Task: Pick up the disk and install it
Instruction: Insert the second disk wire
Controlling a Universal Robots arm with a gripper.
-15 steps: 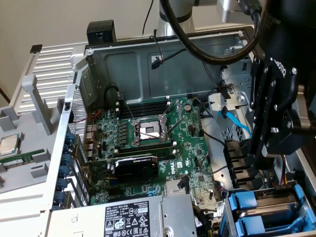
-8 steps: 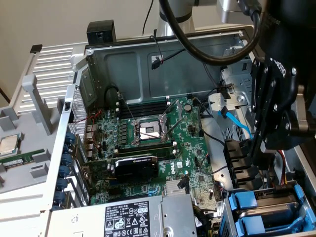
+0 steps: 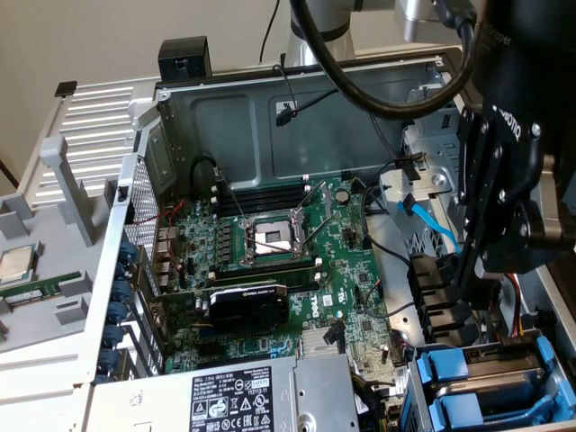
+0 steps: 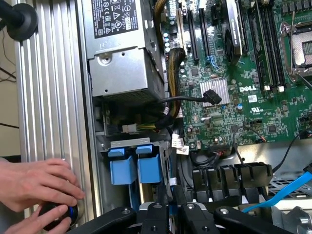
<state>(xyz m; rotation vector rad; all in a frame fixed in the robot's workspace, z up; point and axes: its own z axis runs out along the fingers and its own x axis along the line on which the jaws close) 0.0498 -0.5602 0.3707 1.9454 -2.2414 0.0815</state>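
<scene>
Black fingers sit nearest the wrist camera, drawn narrow, with a strip of blue showing between them — only background, not a held disk. Just beyond lie two blue carriers in the drive cage. In the exterior view the gripper hangs above the cage. A person's hands rest on a knob. Judged step: not insertion, as the gripper is empty.
</scene>
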